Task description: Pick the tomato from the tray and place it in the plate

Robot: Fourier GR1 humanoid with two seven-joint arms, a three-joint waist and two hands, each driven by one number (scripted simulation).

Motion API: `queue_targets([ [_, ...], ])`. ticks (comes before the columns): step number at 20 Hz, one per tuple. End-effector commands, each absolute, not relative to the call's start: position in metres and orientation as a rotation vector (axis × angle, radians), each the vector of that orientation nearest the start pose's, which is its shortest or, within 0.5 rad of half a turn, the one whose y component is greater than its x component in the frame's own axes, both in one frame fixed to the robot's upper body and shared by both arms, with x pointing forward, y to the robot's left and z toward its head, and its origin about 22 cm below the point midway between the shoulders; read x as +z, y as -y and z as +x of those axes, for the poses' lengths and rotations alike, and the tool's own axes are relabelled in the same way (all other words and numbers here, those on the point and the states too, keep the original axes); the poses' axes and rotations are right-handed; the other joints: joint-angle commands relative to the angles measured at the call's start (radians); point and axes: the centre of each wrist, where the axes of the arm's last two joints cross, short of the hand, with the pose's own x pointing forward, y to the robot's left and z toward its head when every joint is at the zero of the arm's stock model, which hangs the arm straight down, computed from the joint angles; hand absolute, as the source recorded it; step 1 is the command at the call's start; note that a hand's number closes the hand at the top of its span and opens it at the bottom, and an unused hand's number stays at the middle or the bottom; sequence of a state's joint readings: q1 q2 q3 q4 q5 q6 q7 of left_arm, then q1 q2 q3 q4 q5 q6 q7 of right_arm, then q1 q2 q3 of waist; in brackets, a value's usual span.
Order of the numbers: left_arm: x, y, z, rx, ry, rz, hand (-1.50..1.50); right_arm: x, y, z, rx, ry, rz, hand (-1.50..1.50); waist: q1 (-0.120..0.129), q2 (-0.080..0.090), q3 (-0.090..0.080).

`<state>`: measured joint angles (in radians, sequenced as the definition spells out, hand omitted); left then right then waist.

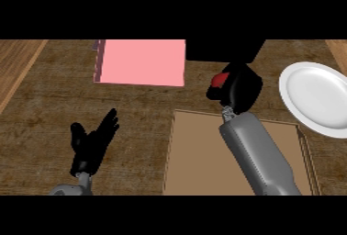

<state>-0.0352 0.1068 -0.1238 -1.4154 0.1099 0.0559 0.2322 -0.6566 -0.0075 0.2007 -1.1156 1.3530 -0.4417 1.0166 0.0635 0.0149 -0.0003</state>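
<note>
Tomato (pixel 218 80) is already up off the tray (pixel 203 156), wrapped in the right hand (pixel 237 89), only a red bit peeking out at the hand's left side. Plate (pixel 318 98) sits just off to the right, so the carry probably goes rightward. Left hand (pixel 92 142) rests open at lower left, well away, holding nothing.

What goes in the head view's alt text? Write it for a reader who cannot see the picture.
The robot's right hand is curled round a red tomato, held beyond the brown tray and left of the white plate. The left hand rests open at lower left, and a pink board lies at the top.
</note>
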Motion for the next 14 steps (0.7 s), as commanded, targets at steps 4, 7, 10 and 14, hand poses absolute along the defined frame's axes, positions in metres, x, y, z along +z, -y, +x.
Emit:
queue_targets([
  [4, -0.026, -0.233, 0.256, -0.047, 1.203, -0.017, 0.00, 0.091, 0.106, 0.389, -0.108, 1.237, -1.465, 1.50, -0.027, -0.004, 0.001],
  [7, -0.030, -0.240, 0.238, -0.034, 1.190, -0.025, 0.00, 0.069, 0.133, 0.391, -0.211, 1.226, -1.452, 1.50, -0.027, -0.006, 0.002],
  [10, -0.028, -0.243, 0.241, -0.017, 1.189, -0.014, 0.00, 0.074, 0.140, 0.389, -0.312, 1.295, -1.435, 1.50, -0.043, -0.010, 0.001],
  [14, -0.026, -0.239, 0.242, -0.015, 1.199, -0.001, 0.00, 0.061, 0.197, 0.402, -0.353, 1.262, -1.552, 1.50, -0.044, -0.007, 0.002],
])
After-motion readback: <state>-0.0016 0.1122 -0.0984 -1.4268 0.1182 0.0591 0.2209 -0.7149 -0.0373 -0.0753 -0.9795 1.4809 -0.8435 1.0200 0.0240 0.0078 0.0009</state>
